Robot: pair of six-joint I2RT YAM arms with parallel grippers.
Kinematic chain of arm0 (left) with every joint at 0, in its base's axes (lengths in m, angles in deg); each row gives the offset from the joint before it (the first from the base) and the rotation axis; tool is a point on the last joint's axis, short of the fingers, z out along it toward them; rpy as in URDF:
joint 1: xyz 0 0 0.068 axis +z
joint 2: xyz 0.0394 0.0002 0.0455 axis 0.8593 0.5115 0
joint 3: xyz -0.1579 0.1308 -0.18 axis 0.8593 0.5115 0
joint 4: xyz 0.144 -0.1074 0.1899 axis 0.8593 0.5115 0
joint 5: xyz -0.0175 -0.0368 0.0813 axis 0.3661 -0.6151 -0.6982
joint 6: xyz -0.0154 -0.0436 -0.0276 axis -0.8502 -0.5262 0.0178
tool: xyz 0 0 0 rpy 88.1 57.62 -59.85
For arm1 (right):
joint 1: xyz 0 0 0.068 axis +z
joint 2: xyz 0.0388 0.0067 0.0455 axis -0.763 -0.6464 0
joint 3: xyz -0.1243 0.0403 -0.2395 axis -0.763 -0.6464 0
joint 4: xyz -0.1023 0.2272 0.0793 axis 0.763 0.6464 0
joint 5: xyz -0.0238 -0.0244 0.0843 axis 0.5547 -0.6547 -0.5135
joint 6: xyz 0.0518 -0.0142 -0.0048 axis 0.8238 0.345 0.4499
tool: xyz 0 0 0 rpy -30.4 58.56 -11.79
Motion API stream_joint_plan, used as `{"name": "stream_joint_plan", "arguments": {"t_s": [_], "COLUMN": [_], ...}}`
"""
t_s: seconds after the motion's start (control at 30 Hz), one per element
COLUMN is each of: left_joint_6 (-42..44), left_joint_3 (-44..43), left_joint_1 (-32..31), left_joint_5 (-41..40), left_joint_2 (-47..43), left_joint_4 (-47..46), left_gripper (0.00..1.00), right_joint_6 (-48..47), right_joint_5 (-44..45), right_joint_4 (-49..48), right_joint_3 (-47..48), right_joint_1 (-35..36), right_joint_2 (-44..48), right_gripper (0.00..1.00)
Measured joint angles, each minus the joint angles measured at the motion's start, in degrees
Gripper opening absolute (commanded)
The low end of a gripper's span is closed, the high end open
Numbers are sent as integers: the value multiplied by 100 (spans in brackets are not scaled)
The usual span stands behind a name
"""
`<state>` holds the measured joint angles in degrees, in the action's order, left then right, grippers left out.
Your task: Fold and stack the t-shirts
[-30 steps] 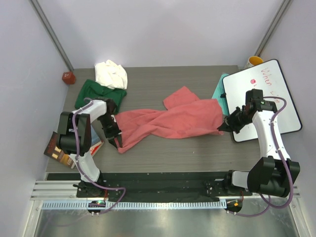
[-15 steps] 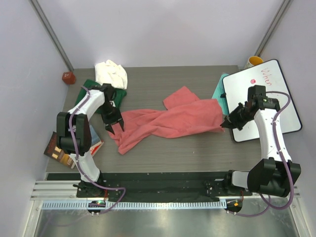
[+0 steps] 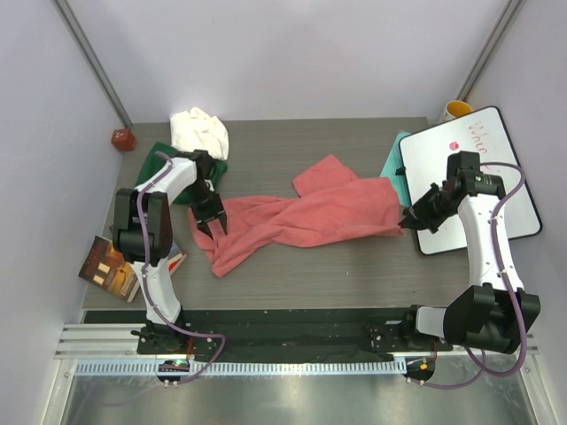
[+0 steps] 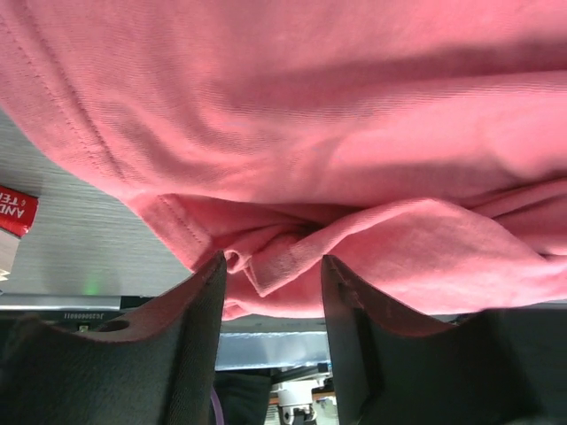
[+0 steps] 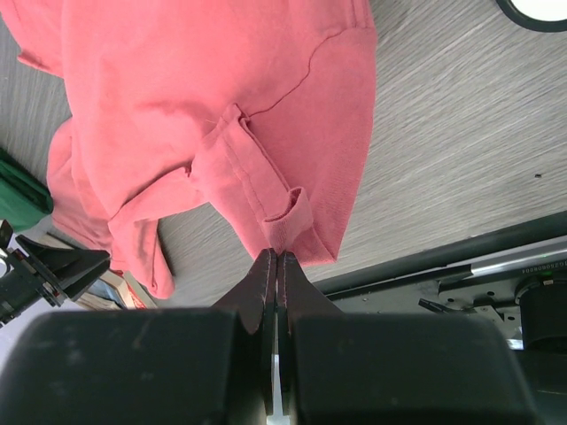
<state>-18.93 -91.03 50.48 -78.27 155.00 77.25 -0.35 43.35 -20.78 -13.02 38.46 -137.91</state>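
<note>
The salmon-pink t-shirt (image 3: 306,217) lies stretched and twisted across the middle of the table. My left gripper (image 3: 210,223) hovers open over its left end. In the left wrist view a bunched fold of the shirt (image 4: 354,106) sits at the tips of the left gripper (image 4: 273,266), and the jaws stand apart. My right gripper (image 3: 410,219) is shut on the shirt's right edge. The right wrist view shows the right gripper (image 5: 277,254) pinching a hem fold of the shirt (image 5: 195,88). The dark green t-shirt (image 3: 159,161) and the cream-white t-shirt (image 3: 199,133) lie at the back left.
A whiteboard (image 3: 478,173) leans at the right, with a teal item (image 3: 393,168) at its left edge and a yellow cup (image 3: 457,109) behind it. A red object (image 3: 122,139) sits at the far left. Glossy books (image 3: 111,266) lie by the left arm's base.
My left gripper has opened, let go of the pink shirt's near-left corner and moved toward the back. The right gripper stays shut on the shirt and has shifted slightly.
</note>
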Motion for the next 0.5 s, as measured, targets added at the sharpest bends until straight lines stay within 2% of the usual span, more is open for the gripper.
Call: {"name": "stream_joint_plan", "arguments": {"t_s": [0.13, 0.2, 0.3, 0.43, 0.5], "left_joint_6": [4, 11, 24, 52, 83], "left_joint_3": [-44, -44, -44, -44, -44], "left_joint_1": [-42, -61, -63, -66, -66], "left_joint_5": [4, 9, 24, 42, 52], "left_joint_2": [0, 2, 2, 2, 2], "left_joint_4": [-15, -13, -13, -13, -11], "left_gripper": [30, 29, 30, 40, 41], "right_joint_6": [0, 2, 2, 2, 2], "right_joint_5": [-2, -4, -7, -9, -9], "right_joint_4": [-9, -17, -33, -48, -66], "right_joint_3": [11, 11, 11, 11, 11], "right_joint_1": [-11, -11, -11, -11, -11], "right_joint_2": [-2, -2, -28, -92, -111], "right_gripper": [1, 1, 1, 1, 1]}}
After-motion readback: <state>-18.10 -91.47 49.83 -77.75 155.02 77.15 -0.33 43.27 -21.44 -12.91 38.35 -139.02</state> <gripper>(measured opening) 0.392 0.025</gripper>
